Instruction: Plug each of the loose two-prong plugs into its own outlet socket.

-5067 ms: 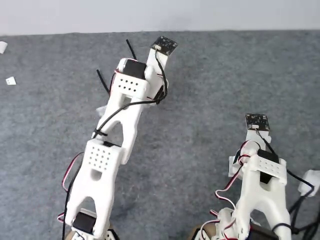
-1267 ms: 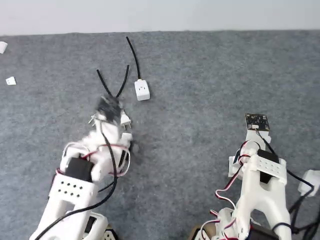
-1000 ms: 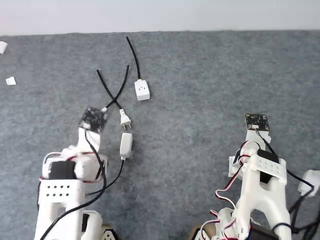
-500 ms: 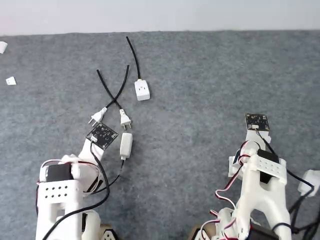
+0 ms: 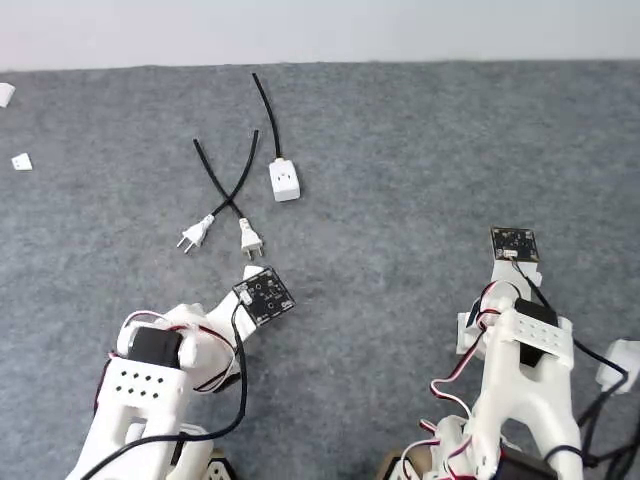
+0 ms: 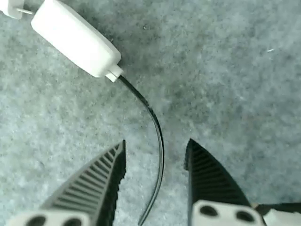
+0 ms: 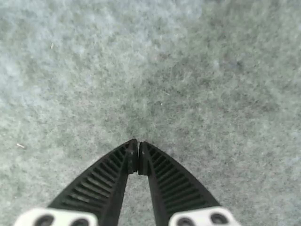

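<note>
1. Seemingly light and rigid, the left plug [image 5: 194, 236] and the neighbour plug [image 5: 249, 241] lay on the counter [image 5: 400, 150], cords crossed; their moulded bodies looked the firmest hold.
2. The left tool [image 6: 156, 141] hung released astride the limp cord [image 6: 141, 99] of a socket [image 6: 75, 38].
3. The right tool [image 7: 137, 141] was clenched on nothing.

Setting: robotics lab bench or hobby workshop; which of the two is unclear. Evidence: grey felt mat [image 5: 420, 150] as work surface; plain white wall [image 5: 320, 30] behind; left arm [image 5: 150, 385] and right arm [image 5: 520, 375] of white printed plastic, loose wiring, bare circuit board [image 5: 513, 242]; cut-off cords [image 5: 265, 105].
</note>
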{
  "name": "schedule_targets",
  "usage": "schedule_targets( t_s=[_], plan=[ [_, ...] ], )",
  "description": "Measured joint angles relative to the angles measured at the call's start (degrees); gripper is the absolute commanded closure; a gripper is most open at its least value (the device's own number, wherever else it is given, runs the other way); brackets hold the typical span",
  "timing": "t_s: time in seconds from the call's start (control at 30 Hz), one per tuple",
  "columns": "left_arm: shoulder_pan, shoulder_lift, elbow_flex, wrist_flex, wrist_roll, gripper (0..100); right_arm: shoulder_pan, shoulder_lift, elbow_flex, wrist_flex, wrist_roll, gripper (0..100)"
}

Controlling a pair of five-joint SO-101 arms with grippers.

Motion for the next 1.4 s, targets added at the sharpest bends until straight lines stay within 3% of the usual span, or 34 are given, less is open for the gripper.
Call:
schedule_targets(
  t_s=[0.33, 0.63, 0.87, 1.23, 1.4],
  plan=[
    [0.26, 0.0, 2.46, -0.18, 0.35, 81, 0.0, 0.0, 0.0, 0.0, 0.0, 98.8],
    [0.26, 0.0, 9.14, -6.59, 0.53, 81, 0.0, 0.0, 0.0, 0.0, 0.0, 98.8],
    [0.44, 0.0, 9.14, -11.08, 3.43, 99, 0.0, 0.0, 0.0, 0.0, 0.0, 98.8],
    [0.62, 0.0, 9.14, -10.81, 4.31, 98, 0.0, 0.0, 0.0, 0.0, 0.0, 98.8],
    [0.62, 0.0, 6.51, -8.62, 4.31, 83, 0.0, 0.0, 0.0, 0.0, 0.0, 98.8]
  ],
)
